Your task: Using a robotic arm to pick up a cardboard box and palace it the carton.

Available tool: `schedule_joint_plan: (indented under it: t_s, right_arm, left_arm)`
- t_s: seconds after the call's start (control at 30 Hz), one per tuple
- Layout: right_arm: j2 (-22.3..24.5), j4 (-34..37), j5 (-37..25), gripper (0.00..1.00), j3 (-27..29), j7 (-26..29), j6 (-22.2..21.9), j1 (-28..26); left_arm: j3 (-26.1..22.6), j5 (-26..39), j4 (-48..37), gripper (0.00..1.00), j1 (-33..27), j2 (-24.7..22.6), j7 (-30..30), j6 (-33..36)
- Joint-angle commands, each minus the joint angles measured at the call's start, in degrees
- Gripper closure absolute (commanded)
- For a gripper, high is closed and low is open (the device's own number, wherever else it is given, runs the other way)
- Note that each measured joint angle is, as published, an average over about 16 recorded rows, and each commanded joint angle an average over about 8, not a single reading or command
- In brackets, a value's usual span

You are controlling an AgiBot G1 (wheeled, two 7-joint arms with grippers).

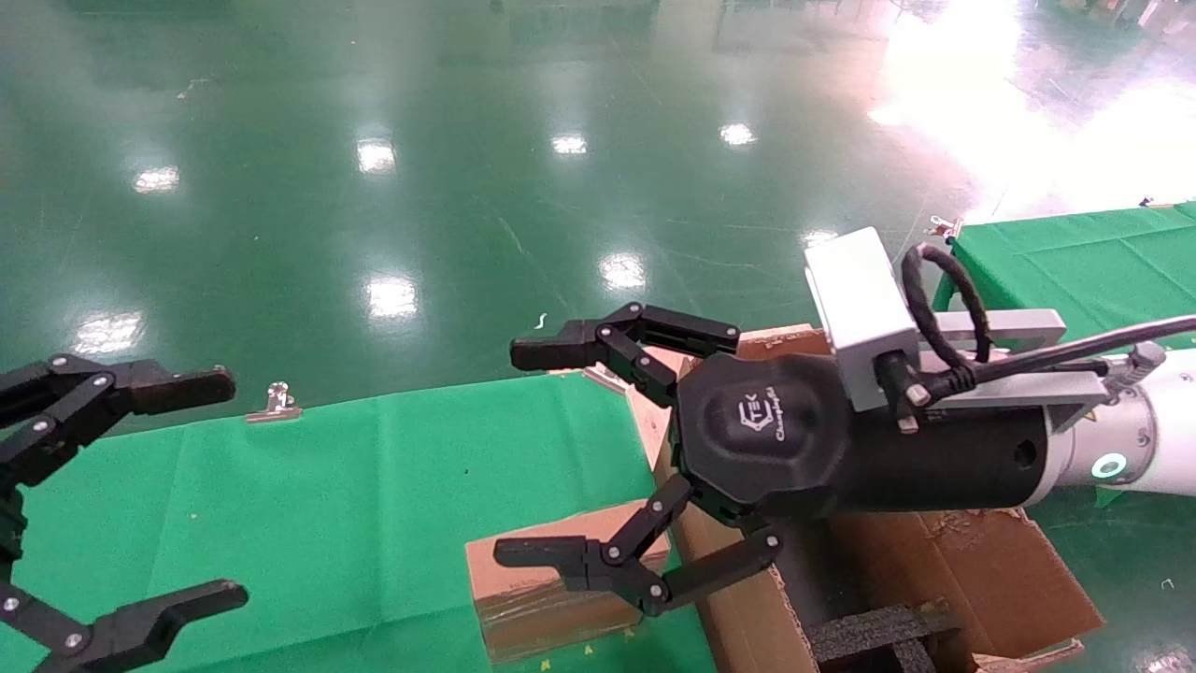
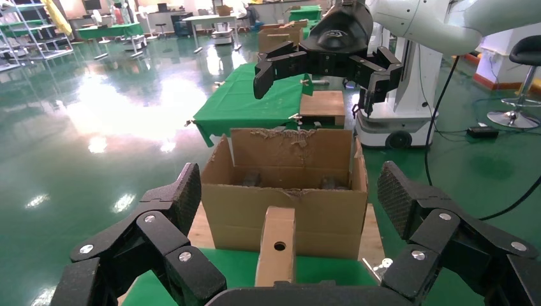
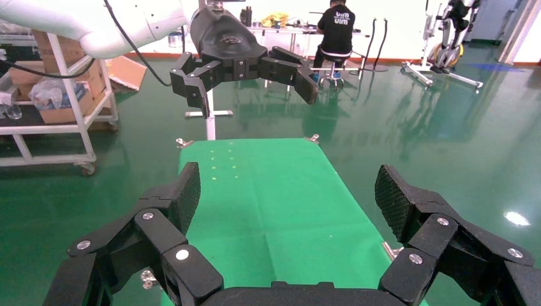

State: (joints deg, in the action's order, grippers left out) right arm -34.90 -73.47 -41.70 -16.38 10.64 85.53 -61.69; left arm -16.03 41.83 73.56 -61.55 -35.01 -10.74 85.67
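The small taped cardboard box (image 1: 551,589) lies on the green cloth, against the near left side of the carton (image 1: 990,570). In the left wrist view the box (image 2: 276,245) shows its round hole, in front of the carton (image 2: 287,204) with its torn flaps. The white robotic arm (image 1: 1135,449) with the teal ring reaches in from the right. Its right gripper (image 1: 525,453) is open and empty above the box and the carton's edge; it also shows in the left wrist view (image 2: 319,67). My left gripper (image 1: 222,488) is open and empty at the left edge.
A green cloth (image 1: 327,486) covers the table, held by a metal clip (image 1: 277,400) at its far edge. A second green table (image 1: 1074,252) stands at the right. Black foam inserts (image 1: 869,631) sit inside the carton. Shiny green floor lies beyond.
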Motion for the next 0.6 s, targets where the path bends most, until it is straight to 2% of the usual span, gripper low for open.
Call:
schedule_joint_plan:
  t_s: [0.03, 0.4, 0.43, 0.6]
  right_arm:
    - [0.0, 0.0, 0.0, 0.0, 0.0, 0.0, 0.0, 0.0]
    - [0.0, 0.0, 0.0, 0.0, 0.0, 0.0, 0.0, 0.0]
    - [0.0, 0.0, 0.0, 0.0, 0.0, 0.0, 0.0, 0.0]
    - [0.0, 0.0, 0.0, 0.0, 0.0, 0.0, 0.0, 0.0]
  left_arm:
    - [0.0, 0.0, 0.0, 0.0, 0.0, 0.0, 0.0, 0.0]
    - [0.0, 0.0, 0.0, 0.0, 0.0, 0.0, 0.0, 0.0]
    - [0.0, 0.0, 0.0, 0.08, 0.0, 0.0, 0.0, 0.0]
    - [0.0, 0.0, 0.0, 0.71, 0.0, 0.0, 0.0, 0.0]
